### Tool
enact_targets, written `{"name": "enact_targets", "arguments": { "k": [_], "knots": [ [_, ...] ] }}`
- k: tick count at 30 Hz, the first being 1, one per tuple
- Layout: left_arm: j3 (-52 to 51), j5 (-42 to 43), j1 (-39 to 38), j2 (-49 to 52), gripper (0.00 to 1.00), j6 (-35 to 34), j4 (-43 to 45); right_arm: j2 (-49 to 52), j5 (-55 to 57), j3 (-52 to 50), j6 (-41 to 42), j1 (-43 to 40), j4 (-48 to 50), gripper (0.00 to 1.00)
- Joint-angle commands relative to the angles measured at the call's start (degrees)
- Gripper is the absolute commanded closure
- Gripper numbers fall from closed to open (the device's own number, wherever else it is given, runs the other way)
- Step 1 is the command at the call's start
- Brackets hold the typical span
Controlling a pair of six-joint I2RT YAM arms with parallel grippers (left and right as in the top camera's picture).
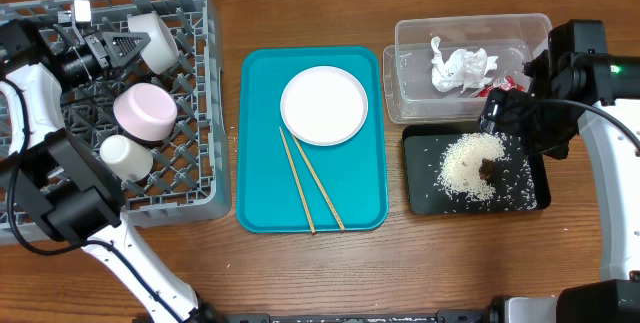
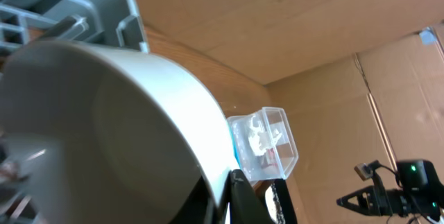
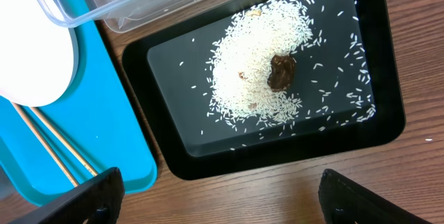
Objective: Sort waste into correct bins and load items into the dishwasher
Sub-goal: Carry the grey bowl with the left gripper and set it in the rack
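By the left pincer (image 1: 128, 47) the rim of a pale grey-green round bowl (image 1: 158, 39) is grasped, at 12 o'clock inside the large grey plastic lattice rack (image 1: 212, 103). It is judged light, stiff, slippery; the rim is the hold. The right pincer (image 3: 225, 200) is released.

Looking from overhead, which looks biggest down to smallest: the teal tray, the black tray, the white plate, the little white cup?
1. teal tray
2. black tray
3. white plate
4. white cup

I see a teal serving tray (image 1: 258, 113) lying flat on the wooden bench (image 1: 450, 263), with brown cardboard panels (image 2: 291, 16) standing beyond its far edge.
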Motion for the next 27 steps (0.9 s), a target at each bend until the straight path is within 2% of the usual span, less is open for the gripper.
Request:
{"name": "enact_targets", "arguments": {
  "k": [1,2,3,4,6,8,14,18,20,22,27],
  "knots": [
    [0.8,-7.4,2.1,1.2,0.89,-0.1,-2.0,-0.3,0.6,0.9,0.0,-0.2,0.3,0.09],
    [0.8,-9.1,2.6,1.2,0.85,-0.1,-2.6,-0.3,0.6,0.9,0.0,-0.2,0.3,0.09],
    [0.8,-11.1,3.4,1.2,0.62,-0.1,-3.8,-0.3,0.5,0.9,0.0,-0.2,0.2,0.09],
    [0.8,-11.7,3.8,1.2,0.54,-0.1,-4.0,-0.3,0.5,0.9,0.0,-0.2,0.2,0.09],
    [0.8,-11.6,4.9,1.2,0.46,-0.1,-4.5,-0.3,0.5,0.9,0.0,-0.2,0.2,0.09],
    [0.8,-11.4,5.9,1.2,0.34,-0.1,-4.9,-0.3,0.6,0.9,0.0,-0.2,0.2,0.09],
    [0.9,-5.7,8.5,-0.3,0.27,0.6,-6.8,-0.3,0.6,0.9,0.0,-0.2,0.2,0.09],
    [0.9,-7.6,9.1,-4.1,0.22,4.1,-9.8,-0.3,0.6,0.9,0.0,-0.2,0.1,0.09],
    [0.9,-12.1,9.1,-6.9,0.2,4.7,-11.5,-0.3,0.6,0.9,0.0,-0.2,0.0,0.09],
    [0.9,-21.2,8.0,-11.4,0.15,4.5,-14.5,-0.3,0.6,0.9,0.0,-0.2,-0.2,0.09],
    [0.9,-40.9,4.4,-19.2,0.08,-2.9,-19.3,-0.3,0.6,0.9,0.0,-0.2,-0.9,0.08]
  ]
}}
